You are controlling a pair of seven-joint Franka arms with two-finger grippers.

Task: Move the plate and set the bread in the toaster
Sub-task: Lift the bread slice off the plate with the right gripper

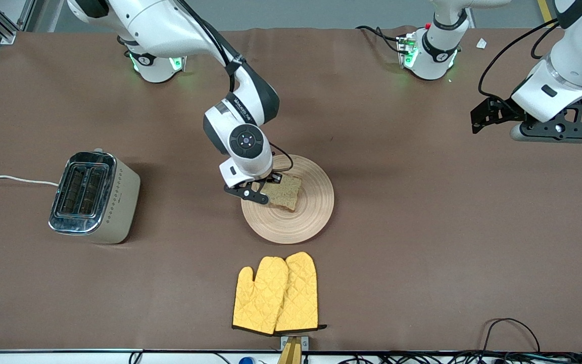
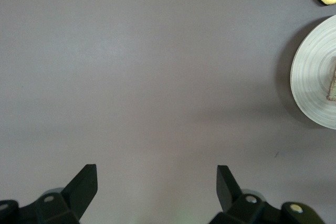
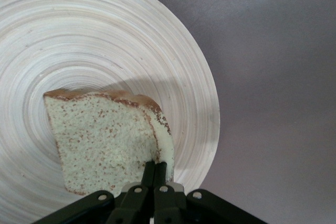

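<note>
Toaster [image 1: 94, 198] sits toward right arm's end from plate [image 1: 316, 212]. Right gripper [image 1: 267, 188] over plate, clenched on bread [image 1: 285, 193] edge. Bread looks light, soft, crumbly; crust grip seems safest. Left gripper [image 2: 156, 190] waits, released, over bare table [image 1: 422, 242].

front: high, faces robots | wrists: downward | shared: plate [image 1: 311, 212]
</note>
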